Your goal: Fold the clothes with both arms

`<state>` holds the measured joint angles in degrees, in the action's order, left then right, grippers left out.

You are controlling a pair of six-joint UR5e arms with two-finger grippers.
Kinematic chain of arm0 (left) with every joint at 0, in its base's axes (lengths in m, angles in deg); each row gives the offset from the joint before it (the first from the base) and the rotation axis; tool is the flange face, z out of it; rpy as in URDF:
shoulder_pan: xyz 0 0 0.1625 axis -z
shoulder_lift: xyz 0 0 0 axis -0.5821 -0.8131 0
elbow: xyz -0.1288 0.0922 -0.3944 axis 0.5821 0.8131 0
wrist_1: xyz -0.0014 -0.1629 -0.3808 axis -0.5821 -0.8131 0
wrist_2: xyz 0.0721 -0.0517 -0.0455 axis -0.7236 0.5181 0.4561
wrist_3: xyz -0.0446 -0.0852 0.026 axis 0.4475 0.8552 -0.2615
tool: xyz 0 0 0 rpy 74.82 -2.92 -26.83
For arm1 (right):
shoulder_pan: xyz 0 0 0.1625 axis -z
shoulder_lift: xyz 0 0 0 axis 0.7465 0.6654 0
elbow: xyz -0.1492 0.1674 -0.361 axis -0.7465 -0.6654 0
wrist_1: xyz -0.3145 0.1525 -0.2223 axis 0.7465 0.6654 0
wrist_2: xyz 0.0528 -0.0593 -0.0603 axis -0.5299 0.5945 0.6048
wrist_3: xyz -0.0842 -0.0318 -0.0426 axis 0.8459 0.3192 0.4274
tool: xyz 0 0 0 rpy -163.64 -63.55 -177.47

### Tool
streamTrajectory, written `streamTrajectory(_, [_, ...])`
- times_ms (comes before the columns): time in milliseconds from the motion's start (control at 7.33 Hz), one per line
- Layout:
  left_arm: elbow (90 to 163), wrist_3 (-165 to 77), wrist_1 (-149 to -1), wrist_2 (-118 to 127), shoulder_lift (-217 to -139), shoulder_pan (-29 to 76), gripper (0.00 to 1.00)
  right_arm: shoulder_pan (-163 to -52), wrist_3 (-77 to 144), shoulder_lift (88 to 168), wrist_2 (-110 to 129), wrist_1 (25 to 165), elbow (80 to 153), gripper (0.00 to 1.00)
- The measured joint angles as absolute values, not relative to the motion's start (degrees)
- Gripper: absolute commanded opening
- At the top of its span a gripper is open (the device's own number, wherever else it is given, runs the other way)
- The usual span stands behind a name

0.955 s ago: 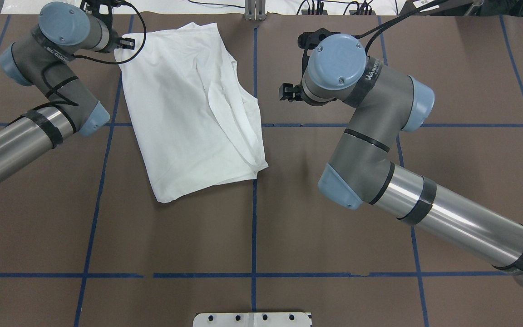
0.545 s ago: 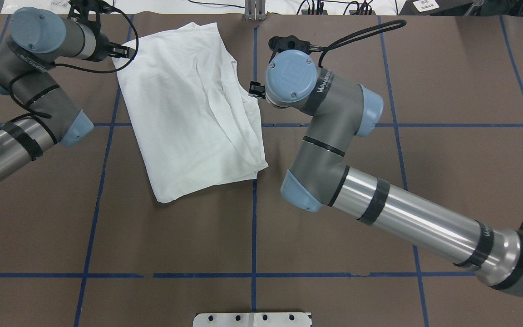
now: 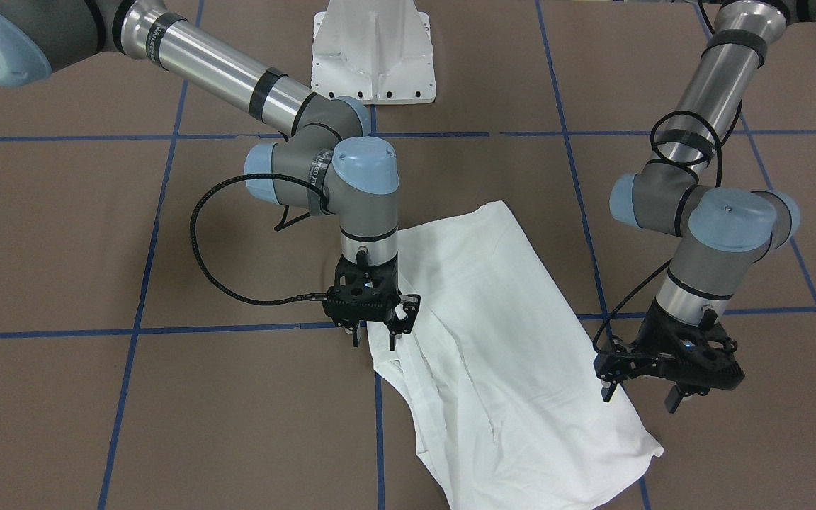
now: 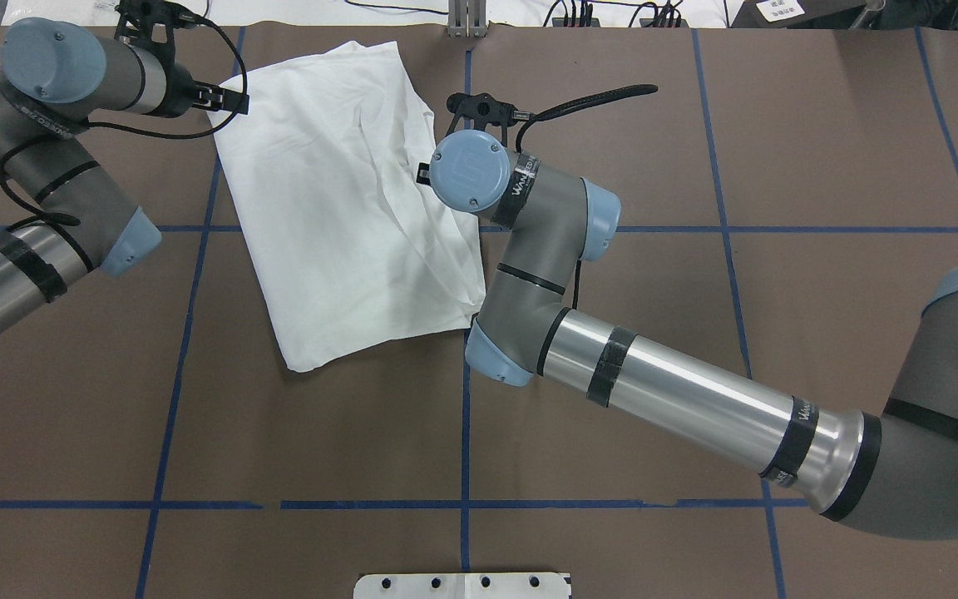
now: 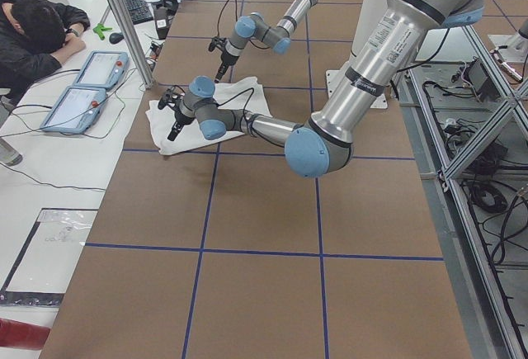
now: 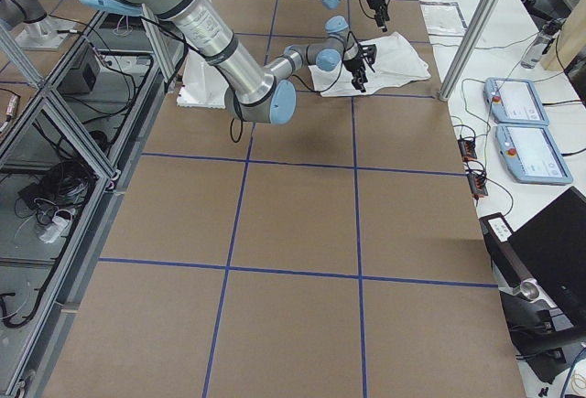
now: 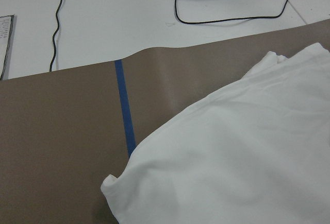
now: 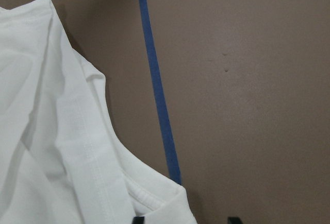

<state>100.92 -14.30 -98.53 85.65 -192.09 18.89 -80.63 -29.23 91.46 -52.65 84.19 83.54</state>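
The white shirt (image 4: 346, 208) lies folded on the brown table (image 4: 612, 125), toward its far side. In the front-facing view the shirt (image 3: 500, 368) sits between both grippers. My right gripper (image 3: 374, 341) is open and low, with one finger over the shirt's edge and the other over the table. The right wrist view shows a hemmed corner of the shirt (image 8: 62, 141) between the two fingertips. My left gripper (image 3: 639, 398) is open too, hovering astride the opposite edge near a corner. The left wrist view shows that corner of the shirt (image 7: 247, 157), but no fingers.
The white pedestal base (image 3: 372, 49) stands at the robot's side of the table. Blue tape lines (image 4: 464, 416) grid the surface. Beyond the table's far edge are cables and control tablets (image 5: 82, 87), and a person (image 5: 37, 33) leans on that desk.
My right arm has swung left across the table and lowered its gripper onto the shirt's right edge. The left wrist has shifted slightly by the shirt's far left corner.
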Motion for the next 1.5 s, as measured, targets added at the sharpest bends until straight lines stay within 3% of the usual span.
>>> streamTrajectory(818, [101.37, -14.23, -98.53, 85.66, -191.76, 18.89, 1.0, -79.46, -28.86, 90.5, -50.18, 81.48, 79.56, 0.47])
streamTrajectory(955, [101.47, -14.25, -98.53, 85.66, -191.66, 18.89, 1.0, -79.27, -28.87, 90.38, -49.8, 80.5, 78.76, 0.33])
streamTrajectory(1091, [101.53, -14.23, -98.55, 85.66, -191.63, 18.89, 1.0, -79.19, -28.86, 90.35, -49.61, 80.11, 78.41, 0.0])
streamTrajectory(1500, [101.64, -14.21, -98.55, 85.66, -191.61, 18.82, 1.0, -79.14, -27.25, 89.95, -49.55, 80.15, 78.39, 0.0])
